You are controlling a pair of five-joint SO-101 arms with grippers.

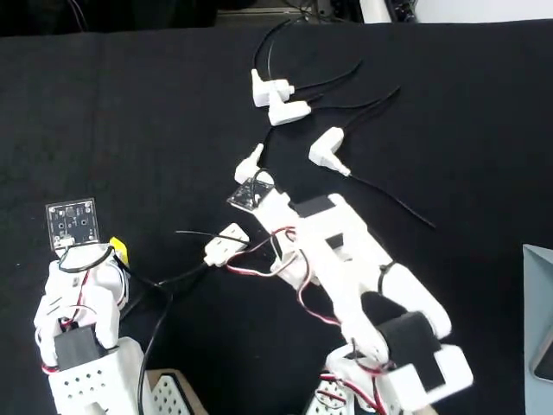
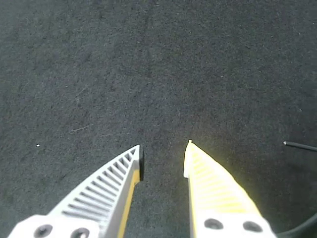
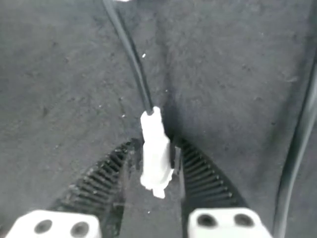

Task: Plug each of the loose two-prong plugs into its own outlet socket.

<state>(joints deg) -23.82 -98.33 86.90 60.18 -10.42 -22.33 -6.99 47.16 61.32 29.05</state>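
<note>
Between the dark ribbed fingers of my right gripper (image 3: pixel 156 148) sits a small white two-prong plug (image 3: pixel 155 151), its black cord running away over the cloth. In the high view this plug (image 1: pixel 251 160) is hidden under the right arm. Four more white plugs lie beyond it: two close together (image 1: pixel 270 86) (image 1: pixel 289 111), one to the right (image 1: pixel 327 147) and one just past the right arm's camera board. A white cabled block (image 1: pixel 226 244), possibly a socket, lies beside the right arm. My left gripper (image 2: pixel 163 147) stands open over bare black cloth at the near left.
The table is covered in black cloth (image 1: pixel 449 121). Black cords (image 1: pixel 393 199) trail from the plugs towards the back and the right. A grey object (image 1: pixel 540 328) juts in at the right edge. The left arm (image 1: pixel 82 294) stands at the near left corner.
</note>
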